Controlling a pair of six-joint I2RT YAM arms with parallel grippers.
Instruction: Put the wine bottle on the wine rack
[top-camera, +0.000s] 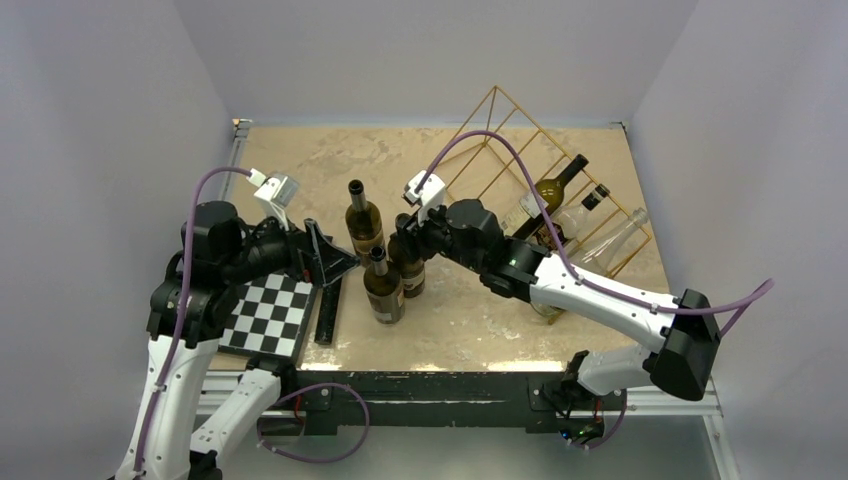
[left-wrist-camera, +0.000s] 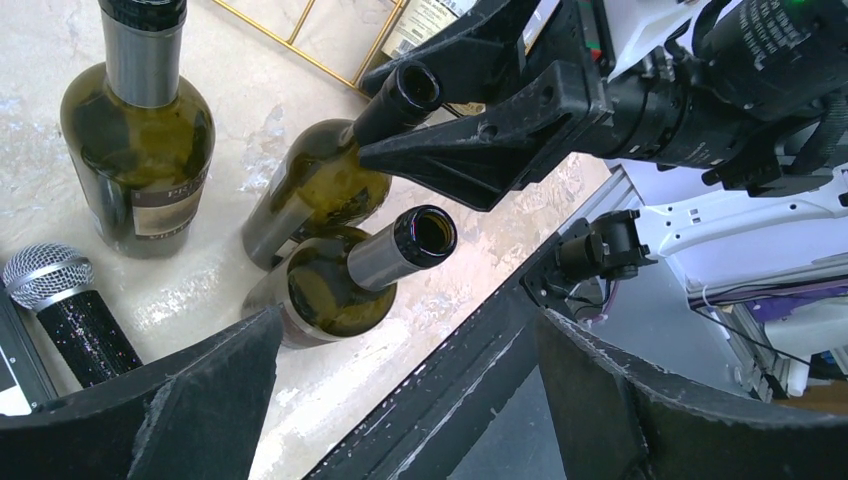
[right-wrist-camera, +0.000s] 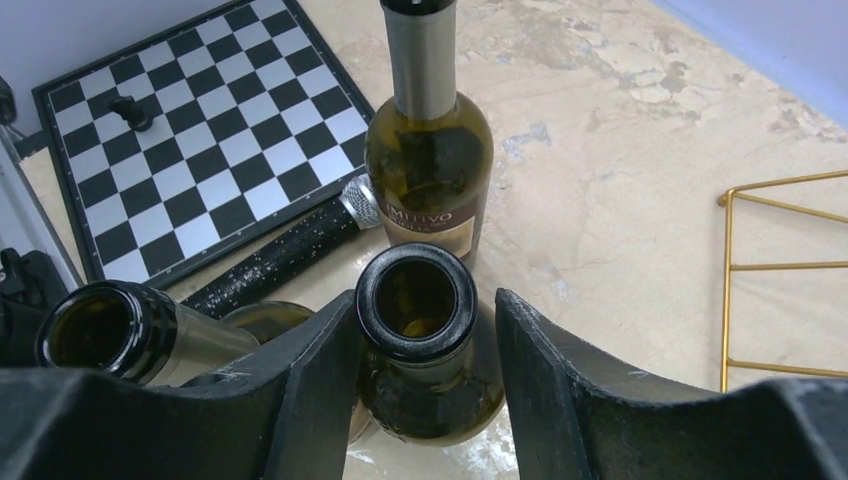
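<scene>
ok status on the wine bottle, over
Right gripper jaws open around wine bottle neck, not clamped. Left gripper open, empty. Near bottle and labelled bottle crowd it.

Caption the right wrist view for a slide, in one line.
Right pincer open around the neck of a green wine bottle, not yet clamped; labelled bottle, microphone and chessboard beyond.

Probably six bottles (top-camera: 364, 222), one wine rack (top-camera: 497, 110), one chessboard (top-camera: 268, 312), one microphone (right-wrist-camera: 290, 250).
</scene>
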